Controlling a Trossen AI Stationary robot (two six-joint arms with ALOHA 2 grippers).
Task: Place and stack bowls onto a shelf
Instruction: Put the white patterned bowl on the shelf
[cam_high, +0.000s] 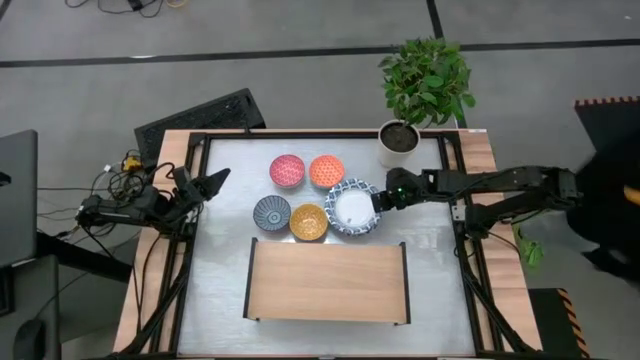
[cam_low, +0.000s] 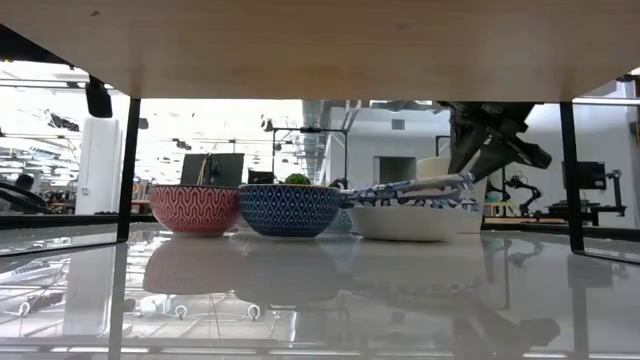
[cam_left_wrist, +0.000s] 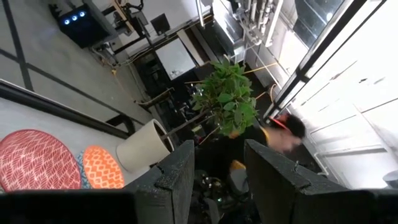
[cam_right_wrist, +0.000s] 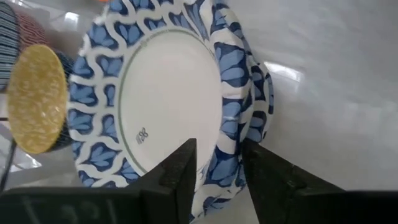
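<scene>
The right gripper (cam_high: 376, 200) reaches in from the right edge of the tabletop (cam_high: 440, 260) and has its jaws clamped across the right rim of the big bowl (cam_high: 352, 208), one finger inside the rim and one outside, as the right wrist view shows (cam_right_wrist: 214, 168). That blue-and-white bowl sits near the middle of the tabletop, and in the low view its gripped side is tipped up above a second, similar bowl nested beneath it (cam_low: 405, 220) (the wrist view also shows two patterned rims, one inside the other).

The shelf (cam_high: 328, 282) lies toward the front edge, just beyond the bowl cluster, its long axis parallel to that edge. From the jaws the shelf is forward and slightly left, so I judge the coming move as a lift clear of the lower bowl, then a short carry toward the front edge onto the board.

Four small bowls sit left of the big one: pink (cam_high: 287, 170), orange (cam_high: 326, 171), dark (cam_high: 271, 212) and yellow (cam_high: 308, 221).

The left gripper (cam_high: 215, 180) waits over the left edge with jaws apart, farther from the bowl; the right arm is plainly the nearer.
</scene>
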